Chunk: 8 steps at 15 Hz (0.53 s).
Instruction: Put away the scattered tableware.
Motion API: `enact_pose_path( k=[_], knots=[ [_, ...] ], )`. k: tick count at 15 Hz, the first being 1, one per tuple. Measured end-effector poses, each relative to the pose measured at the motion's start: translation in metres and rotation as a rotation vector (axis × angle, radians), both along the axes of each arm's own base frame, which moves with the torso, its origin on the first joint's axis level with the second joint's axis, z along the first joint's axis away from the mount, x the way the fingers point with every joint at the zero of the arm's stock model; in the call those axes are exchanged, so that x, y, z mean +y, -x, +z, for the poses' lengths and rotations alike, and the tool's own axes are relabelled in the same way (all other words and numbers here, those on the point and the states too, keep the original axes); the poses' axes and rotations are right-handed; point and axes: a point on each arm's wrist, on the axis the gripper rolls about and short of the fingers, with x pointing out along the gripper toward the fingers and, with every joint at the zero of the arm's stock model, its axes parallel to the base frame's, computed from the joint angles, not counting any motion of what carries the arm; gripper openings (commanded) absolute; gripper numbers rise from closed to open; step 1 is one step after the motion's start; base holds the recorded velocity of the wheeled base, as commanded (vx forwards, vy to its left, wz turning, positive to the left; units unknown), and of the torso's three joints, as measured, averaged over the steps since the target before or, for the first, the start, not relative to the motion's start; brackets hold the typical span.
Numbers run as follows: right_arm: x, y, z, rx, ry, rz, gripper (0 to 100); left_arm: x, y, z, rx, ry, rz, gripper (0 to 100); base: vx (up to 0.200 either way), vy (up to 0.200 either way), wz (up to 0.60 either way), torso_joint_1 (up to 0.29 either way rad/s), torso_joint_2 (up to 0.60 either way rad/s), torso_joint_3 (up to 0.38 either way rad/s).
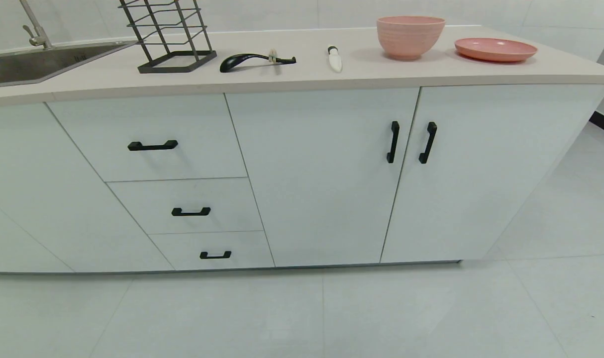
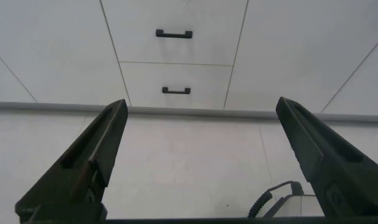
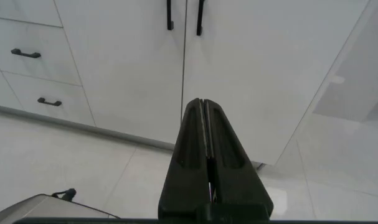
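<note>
On the beige countertop lie a black ladle, a small white knife with a dark tip, a pink bowl and a pink plate. A black wire rack stands left of the ladle. My left gripper is open, held low over the floor and facing the lower drawers. My right gripper is shut with nothing in it, low before the cabinet doors.
A steel sink with a tap sits at the counter's far left. White drawers with black handles and two cabinet doors fill the front. Open tiled floor lies before the cabinet.
</note>
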Motion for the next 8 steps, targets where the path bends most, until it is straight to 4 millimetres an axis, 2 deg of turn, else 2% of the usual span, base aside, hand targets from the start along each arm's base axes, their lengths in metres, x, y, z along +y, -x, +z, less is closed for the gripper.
enact_pose_path(
  k=[4, 7, 8],
  knots=[
    [0.000, -0.023, 0.028, 0.082, -0.005, 0.009, 0, 0.000, 0.000, 0.000, 0.000, 0.000, 0.000, 100, 0.000, 0.000, 0.00, 0.000, 0.00, 0.000],
    [0.000, -0.058, 0.049, 0.002, -0.014, 0.012, 0, 0.000, 0.000, 0.000, 0.000, -0.001, 0.000, 100, 0.000, 0.000, 0.00, 0.000, 0.00, 0.000],
    [0.000, -0.070, 0.050, -0.022, -0.014, 0.013, 0, 0.000, 0.000, 0.000, 0.001, -0.001, 0.000, 100, 0.000, 0.000, 0.00, 0.000, 0.00, 0.000]
  ],
)
